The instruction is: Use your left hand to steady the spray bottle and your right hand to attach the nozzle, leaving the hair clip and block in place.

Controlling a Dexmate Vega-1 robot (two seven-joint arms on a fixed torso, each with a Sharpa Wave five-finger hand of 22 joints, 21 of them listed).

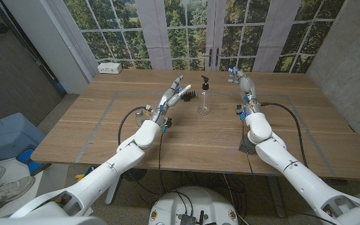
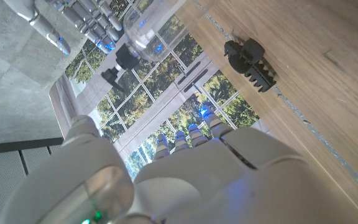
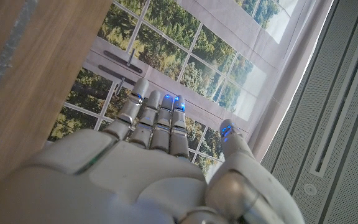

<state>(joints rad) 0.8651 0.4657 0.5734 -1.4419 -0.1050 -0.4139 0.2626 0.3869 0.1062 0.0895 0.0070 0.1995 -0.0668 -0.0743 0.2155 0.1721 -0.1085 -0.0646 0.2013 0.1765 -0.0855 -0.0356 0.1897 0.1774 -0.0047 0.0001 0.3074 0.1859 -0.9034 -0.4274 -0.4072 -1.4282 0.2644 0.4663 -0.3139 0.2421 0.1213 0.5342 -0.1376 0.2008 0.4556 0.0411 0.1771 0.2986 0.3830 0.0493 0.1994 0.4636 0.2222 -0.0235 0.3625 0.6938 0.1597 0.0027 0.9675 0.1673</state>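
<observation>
Spray bottle stands upright at mid-table with its black nozzle already seated on top (clear body, nothing gripping it). Black hair clip lies just to its left on the wood. Left hand hovers beside the clip — fingers extended and apart, empty. Right hand is raised to the bottle's right, well apart from it — fingers partly curled, holding nothing.

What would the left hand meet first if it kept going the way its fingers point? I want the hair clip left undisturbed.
Probably the hair clip, just beyond the left hand; the spray bottle stands further right. Depth is unclear.
</observation>
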